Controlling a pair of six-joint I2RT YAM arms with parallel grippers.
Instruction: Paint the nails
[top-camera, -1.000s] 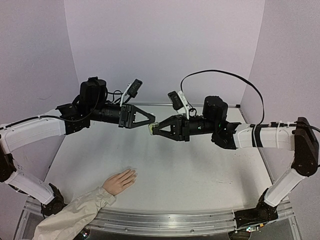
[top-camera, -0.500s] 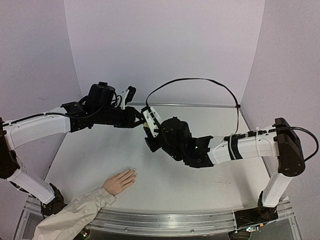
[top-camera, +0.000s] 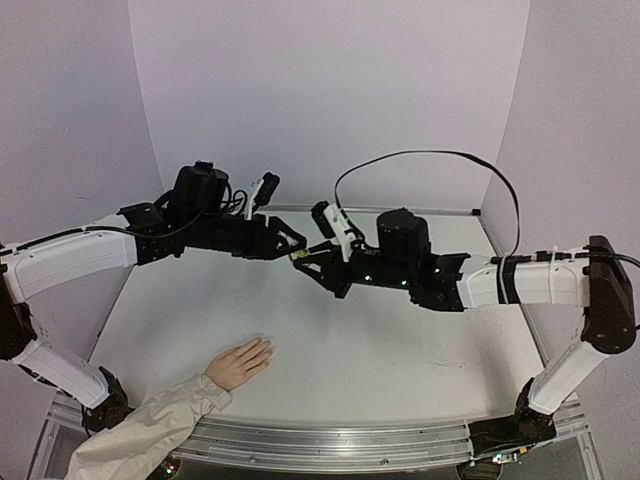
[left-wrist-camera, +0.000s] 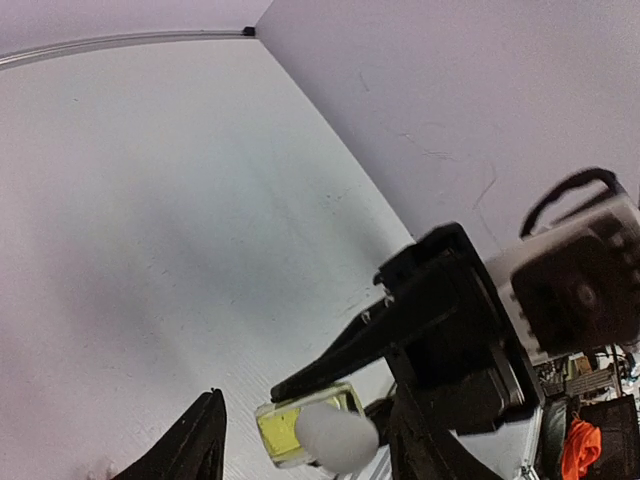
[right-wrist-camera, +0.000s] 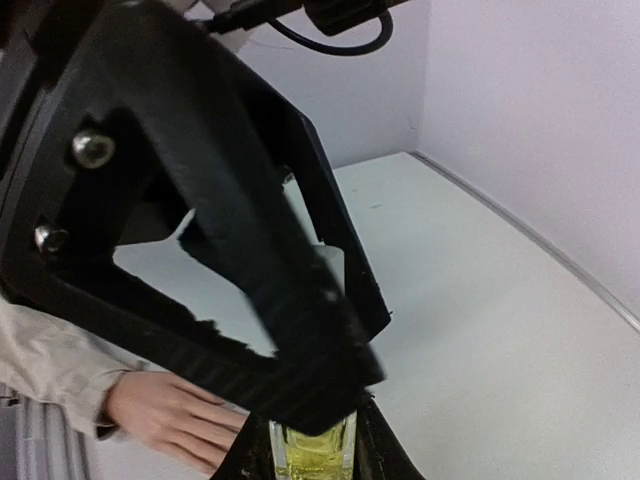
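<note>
A small yellow-green bottle with a white cap hangs above the table's middle, with my right gripper shut on its glass body. My left gripper faces it from the left. In the left wrist view the left gripper stands open, its fingers either side of the cap and clear of it. The pale peach hand lies flat near the front edge, in a beige sleeve. The nails at its fingertips are too small to make out.
Lilac walls close in the white table at the back and on both sides. A metal rail runs along the front edge. A black cable arcs over the right arm. In the right wrist view the hand lies to the left of the bottle.
The left gripper, shut at the cap a second ago, now stands open. The right arm swung left and low with the bottle, then came back up to the middle.
</note>
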